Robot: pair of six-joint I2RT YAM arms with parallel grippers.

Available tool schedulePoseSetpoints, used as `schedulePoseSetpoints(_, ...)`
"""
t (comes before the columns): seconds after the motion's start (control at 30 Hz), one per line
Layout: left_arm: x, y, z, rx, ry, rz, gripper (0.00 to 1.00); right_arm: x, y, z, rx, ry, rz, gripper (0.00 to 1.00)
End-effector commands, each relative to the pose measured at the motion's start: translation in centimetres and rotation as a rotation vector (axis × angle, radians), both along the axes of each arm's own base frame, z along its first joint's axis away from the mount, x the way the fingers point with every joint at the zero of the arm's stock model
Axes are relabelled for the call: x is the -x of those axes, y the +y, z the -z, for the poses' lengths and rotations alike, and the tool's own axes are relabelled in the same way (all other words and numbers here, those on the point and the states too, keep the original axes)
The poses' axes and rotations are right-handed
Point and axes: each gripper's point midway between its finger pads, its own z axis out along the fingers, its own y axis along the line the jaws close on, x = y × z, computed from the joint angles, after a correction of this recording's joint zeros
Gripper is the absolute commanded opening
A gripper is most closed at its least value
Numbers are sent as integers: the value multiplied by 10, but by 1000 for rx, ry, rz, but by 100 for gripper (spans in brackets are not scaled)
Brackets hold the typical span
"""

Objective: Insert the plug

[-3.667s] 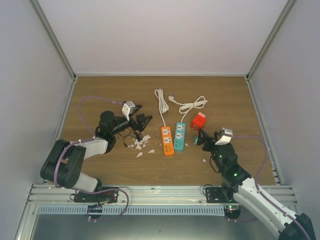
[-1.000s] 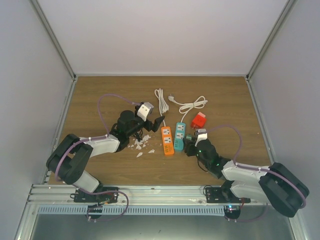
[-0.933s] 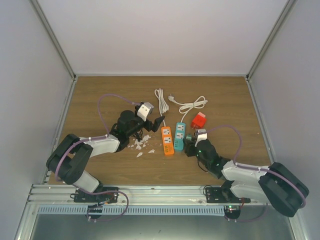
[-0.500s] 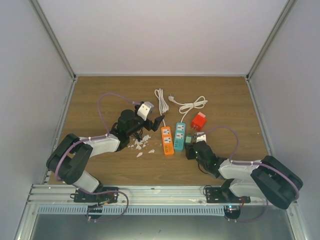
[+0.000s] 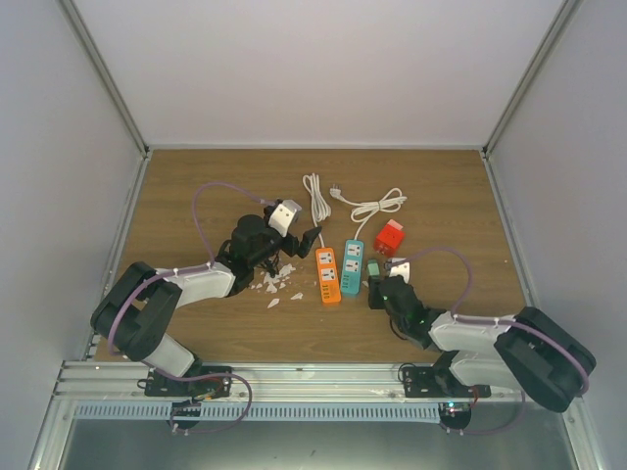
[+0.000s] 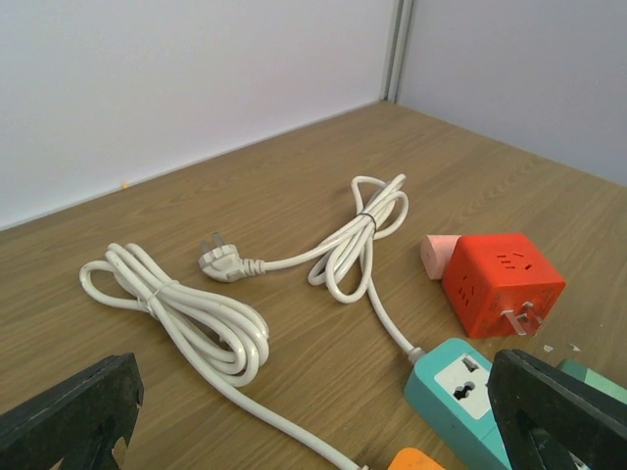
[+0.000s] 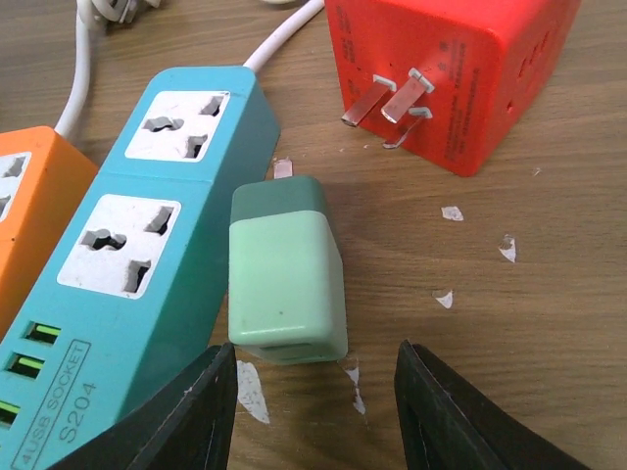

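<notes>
Noted pale green rectangular plastic plug (image 7: 286, 279) lying flat, teal plastic power strip (image 7: 147, 245) just beside at 9 o'clock, right gripper (image 7: 315, 367) half-spread astride its near end without contact, left gripper (image 6: 313, 372) wide, idle; liable to skid or twist if pinched off-centre.

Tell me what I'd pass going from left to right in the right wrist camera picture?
orange power strip → teal power strip → green plug → red cube adapter
</notes>
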Motion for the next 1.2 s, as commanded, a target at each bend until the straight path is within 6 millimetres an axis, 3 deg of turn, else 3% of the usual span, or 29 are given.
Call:
schedulePoseSetpoints(0.0, -5, -2, -11, -4, -53, -7, 99, -7, 7, -11, -12, -41, -7, 46)
schedulePoseSetpoints(0.1, -5, -1, -11, -6, -54, -8, 99, -4, 29, -18, -53, -81, -132, 46)
schedulePoseSetpoints(0.27, -5, -1, -9, -13, -52, -10, 99, -9, 37, -11, -3, -56, -165, 45)
schedulePoseSetpoints(0.63, -5, 0, -7, -25, -50, -16, 99, -23, 20, 8, 74, -13, -30, 42)
schedulePoseSetpoints(0.9, -6, 2, -4, -37, -47, -22, 99, -27, 2, 10, 57, -11, 69, 42)
schedulePoseSetpoints(1.17, -6, 2, -3, -40, -46, -22, 99, -28, -1, 6, 57, -31, 68, 39)
